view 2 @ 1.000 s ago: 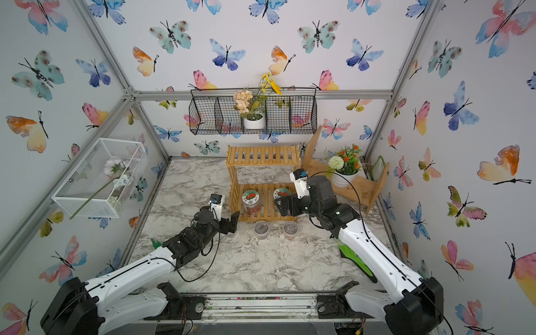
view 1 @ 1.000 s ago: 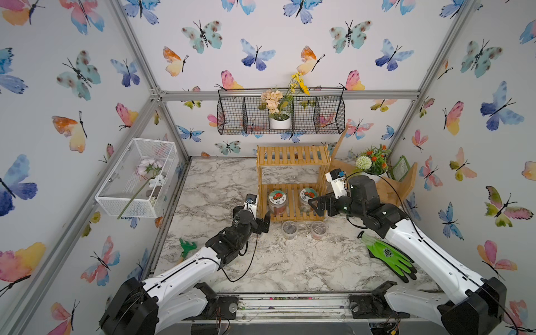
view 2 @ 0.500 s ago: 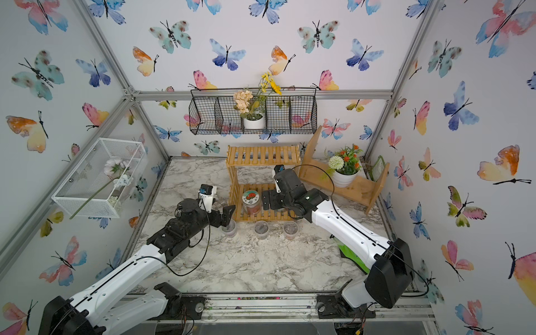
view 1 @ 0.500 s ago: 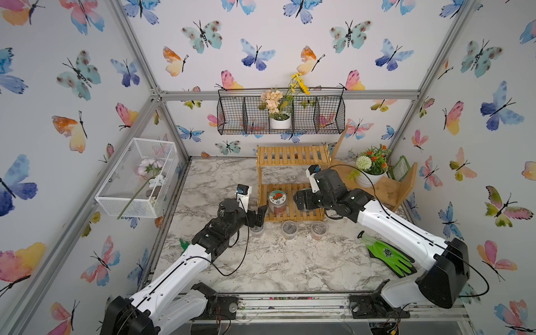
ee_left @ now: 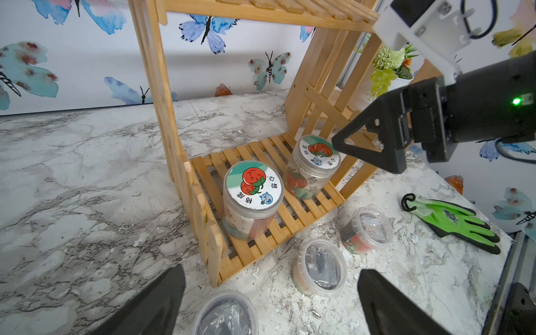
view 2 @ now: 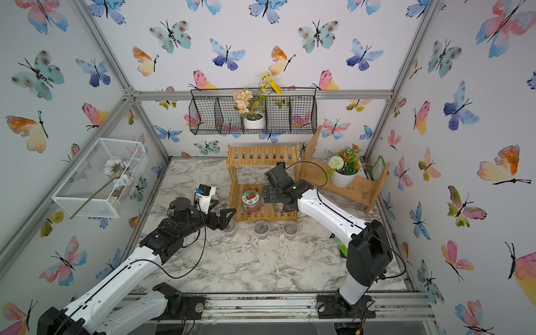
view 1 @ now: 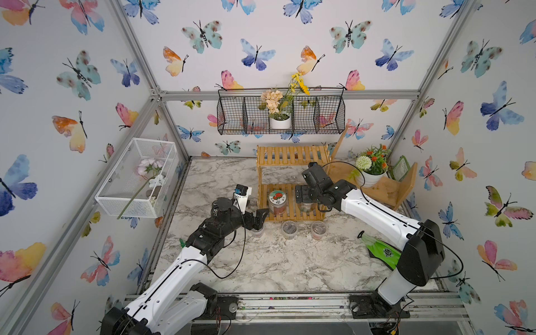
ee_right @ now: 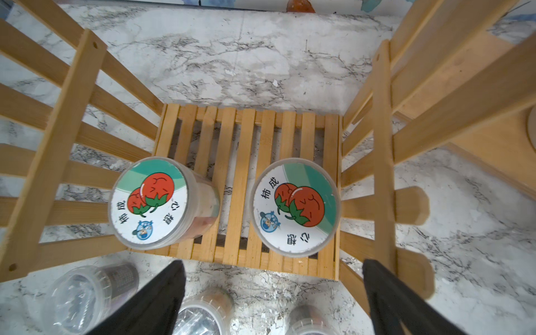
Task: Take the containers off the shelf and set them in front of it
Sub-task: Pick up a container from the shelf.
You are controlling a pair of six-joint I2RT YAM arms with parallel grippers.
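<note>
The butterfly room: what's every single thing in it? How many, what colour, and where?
table: 1, grey-white marble, room's floor
slatted shelf: 1, light wood, back of table
jars: 2, clear, white-teal lids, its bottom tier
small cups: 3, clear, table in front of it
plank shelf: 1, wood, back right
wire basket: 1, black, back wall
flower pots: 2, white, one in basket, one on plank shelf
mesh box: 1, white, left wall, flower inside
glove: 1, green, table's right side
left arm: 1, white-black, jaws open at leftmost cup
right arm: 1, white-black, jaws open over a jar
</note>
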